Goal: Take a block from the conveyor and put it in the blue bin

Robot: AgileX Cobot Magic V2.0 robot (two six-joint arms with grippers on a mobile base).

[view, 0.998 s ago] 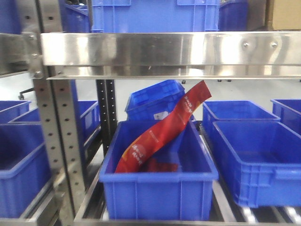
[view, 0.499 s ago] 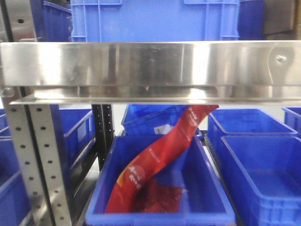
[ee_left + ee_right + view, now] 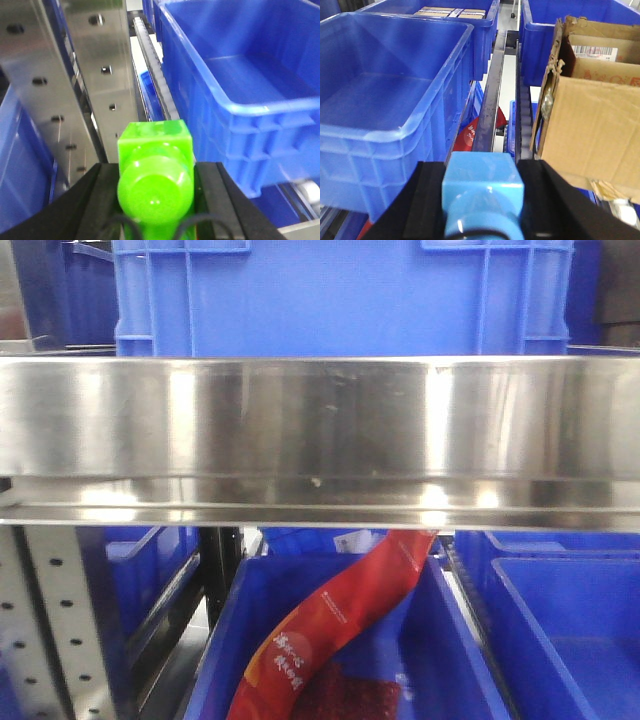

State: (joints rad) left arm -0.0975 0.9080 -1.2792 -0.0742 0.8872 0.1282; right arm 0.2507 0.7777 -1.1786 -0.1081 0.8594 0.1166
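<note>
Right gripper (image 3: 483,196) pinches block (image 3: 482,175), aimed past blue bin (image 3: 380,132) rim; you see stud (image 3: 480,212) facing camera. Left gripper (image 3: 156,192) pinches green block (image 3: 155,145).

Rail (image 3: 320,430): brushed steel, glossy, with soft streaked reflections. Upright (image 3: 75,75): perforated sheet metal, smooth, dull sheen. Bin (image 3: 370,165): moulded blue plastic, smooth, semi-gloss along the rim. Pouch (image 3: 335,625): red printed film, glossy. Box (image 3: 590,125): brown cardboard, matt, rough and frayed at the torn edge. Green block (image 3: 155,170): smooth plastic, highly glossy. Blue block (image 3: 482,182): smooth plastic, glossy on the stud. Left fingers (image 3: 95,200) and right fingers (image 3: 420,200): black, matt padding.
</note>
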